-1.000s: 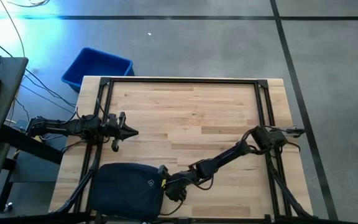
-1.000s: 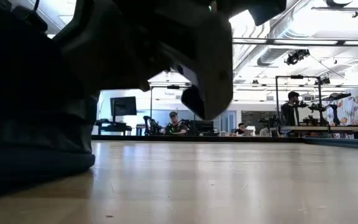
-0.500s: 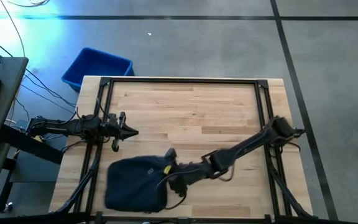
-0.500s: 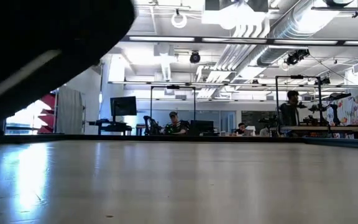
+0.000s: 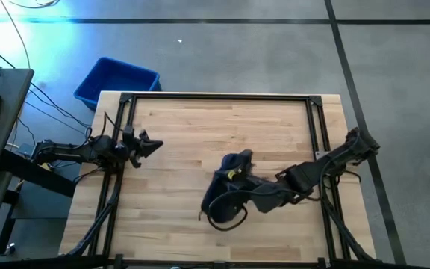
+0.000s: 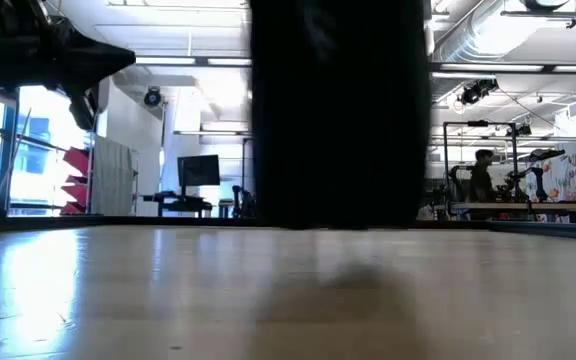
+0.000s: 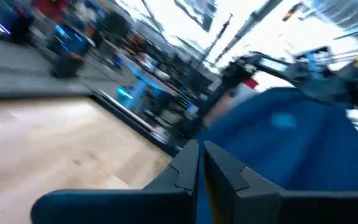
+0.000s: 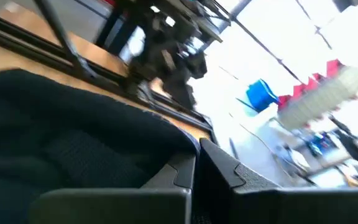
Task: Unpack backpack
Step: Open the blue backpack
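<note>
I'm working in a robotics lab: beyond my wooden worktop [image 5: 222, 127] stand more arm rigs [image 6: 523, 165] on benches, a seated person [image 6: 484, 178], a monitor [image 6: 198, 171], exposed ceiling ducts [image 6: 468, 40], and grey concrete floor [image 5: 275, 52].

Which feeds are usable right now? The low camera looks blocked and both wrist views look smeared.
High view: sharp, evenly lit; backpack hangs from the right pincer over mid-table. Low view: a black silhouette, backlit by bright ceiling lights, blocks the centre; glare on the table. Left wrist view: heavy motion blur. Right wrist view: blurred, background washed out.
</note>
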Action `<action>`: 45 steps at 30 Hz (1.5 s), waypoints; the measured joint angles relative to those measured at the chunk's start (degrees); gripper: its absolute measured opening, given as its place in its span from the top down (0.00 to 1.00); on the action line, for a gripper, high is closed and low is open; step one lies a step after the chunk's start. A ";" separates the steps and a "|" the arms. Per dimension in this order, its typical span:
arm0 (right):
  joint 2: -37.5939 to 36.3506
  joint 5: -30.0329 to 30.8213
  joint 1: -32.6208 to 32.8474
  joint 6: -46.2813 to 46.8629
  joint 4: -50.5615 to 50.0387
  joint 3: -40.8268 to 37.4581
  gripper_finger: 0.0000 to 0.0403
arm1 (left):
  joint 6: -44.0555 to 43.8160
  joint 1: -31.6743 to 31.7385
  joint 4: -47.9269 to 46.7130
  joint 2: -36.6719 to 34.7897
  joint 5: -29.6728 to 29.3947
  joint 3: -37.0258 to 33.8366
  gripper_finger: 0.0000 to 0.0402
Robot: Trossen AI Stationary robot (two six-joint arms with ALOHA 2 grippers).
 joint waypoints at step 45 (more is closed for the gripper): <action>-5.86 -26.33 -10.75 20.00 -52.30 -4.17 0.99 | 6.24 -12.26 17.54 21.28 -5.17 0.07 1.00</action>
